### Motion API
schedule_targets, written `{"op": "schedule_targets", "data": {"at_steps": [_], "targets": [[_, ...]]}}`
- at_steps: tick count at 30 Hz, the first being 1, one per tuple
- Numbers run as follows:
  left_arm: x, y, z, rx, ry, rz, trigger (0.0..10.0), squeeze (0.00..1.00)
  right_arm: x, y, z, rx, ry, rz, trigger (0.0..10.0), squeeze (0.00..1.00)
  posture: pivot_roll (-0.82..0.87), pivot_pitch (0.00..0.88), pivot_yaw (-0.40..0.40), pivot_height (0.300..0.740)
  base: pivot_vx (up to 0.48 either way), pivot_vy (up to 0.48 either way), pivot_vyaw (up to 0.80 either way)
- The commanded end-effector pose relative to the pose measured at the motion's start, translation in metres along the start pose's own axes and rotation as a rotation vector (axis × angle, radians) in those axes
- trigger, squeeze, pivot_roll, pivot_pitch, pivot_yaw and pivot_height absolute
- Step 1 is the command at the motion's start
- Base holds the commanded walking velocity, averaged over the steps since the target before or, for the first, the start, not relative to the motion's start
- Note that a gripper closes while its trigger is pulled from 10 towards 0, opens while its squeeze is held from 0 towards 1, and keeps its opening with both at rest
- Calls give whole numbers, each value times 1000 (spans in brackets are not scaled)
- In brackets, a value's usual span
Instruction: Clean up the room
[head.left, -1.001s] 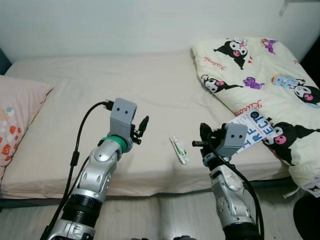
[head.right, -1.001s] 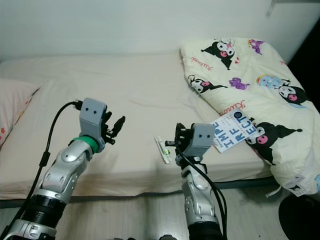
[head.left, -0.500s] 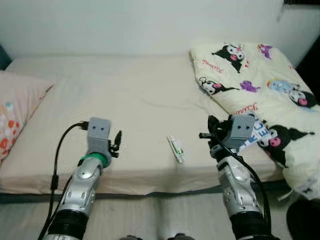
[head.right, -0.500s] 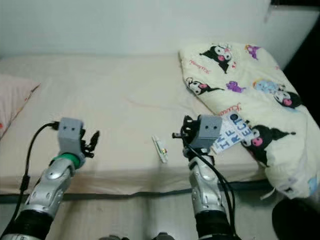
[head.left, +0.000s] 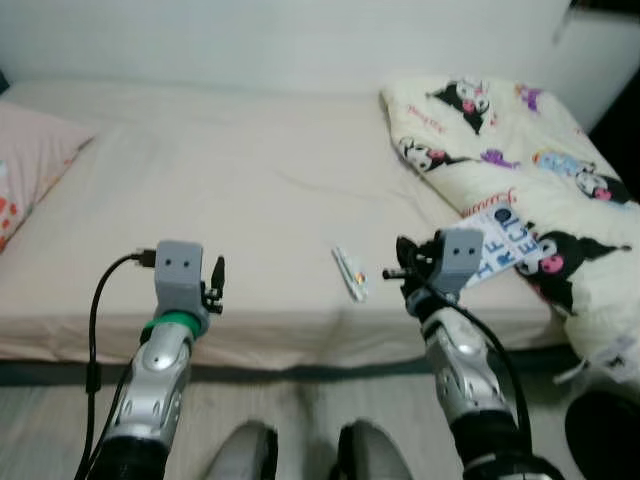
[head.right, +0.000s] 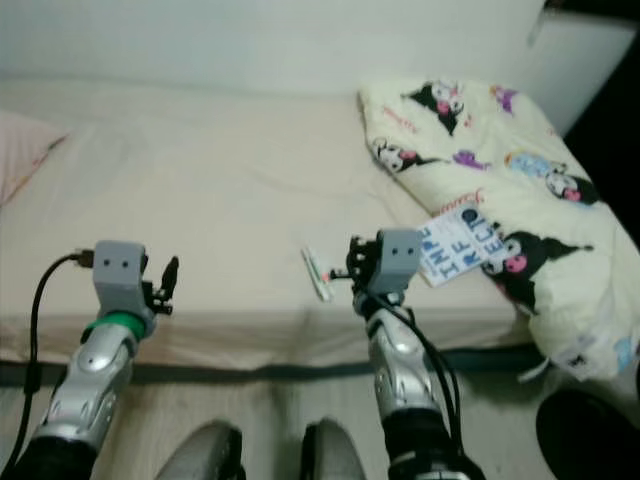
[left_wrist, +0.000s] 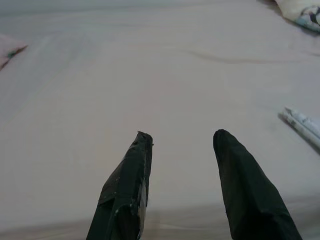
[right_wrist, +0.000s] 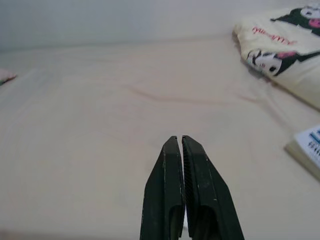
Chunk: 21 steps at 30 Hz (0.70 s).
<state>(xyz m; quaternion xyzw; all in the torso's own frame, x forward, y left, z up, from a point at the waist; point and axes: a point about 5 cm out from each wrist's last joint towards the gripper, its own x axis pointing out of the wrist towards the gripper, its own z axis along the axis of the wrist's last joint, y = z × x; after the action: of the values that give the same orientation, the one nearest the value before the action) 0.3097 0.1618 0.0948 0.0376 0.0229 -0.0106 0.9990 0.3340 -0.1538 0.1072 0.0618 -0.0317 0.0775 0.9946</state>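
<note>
Approach looks like the step in hand: a small tube (head.left: 351, 274) lies on the bed (head.left: 230, 190) near its front edge, between the arms. Left tool (left_wrist: 181, 145) is spread; right tool (right_wrist: 179, 142) is pressed together, empty, and must spread before reaching for it.

The white paperback book with blue lettering (head.left: 503, 242), at right of centre against the cartoon-print cream quilt (head.left: 520, 150), shows large letters reading roughly "IMPERFECT"; its smaller print is illegible.
</note>
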Motion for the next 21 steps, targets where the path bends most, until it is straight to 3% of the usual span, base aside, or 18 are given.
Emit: {"op": "schedule_targets", "data": {"at_steps": [1, 7, 21], "targets": [[1, -7, 7, 13, -33, -26, 10000, 0, 1, -2, 0, 7, 1, -6, 10000, 0, 10, 72, -4, 586, 0, 0, 0], [5, -10, 16, 30, -59, -49, 10000, 0, 4, -6, -1, 21, 6, -13, 10000, 0, 8, 75, 22, 556, 0, 0, 0], [-1, -10, 19, 40, -67, -51, 10000, 0, 11, -2, -1, -13, 39, 95, 10000, 0, 37, 128, 27, 556, 0, 0, 0]]}}
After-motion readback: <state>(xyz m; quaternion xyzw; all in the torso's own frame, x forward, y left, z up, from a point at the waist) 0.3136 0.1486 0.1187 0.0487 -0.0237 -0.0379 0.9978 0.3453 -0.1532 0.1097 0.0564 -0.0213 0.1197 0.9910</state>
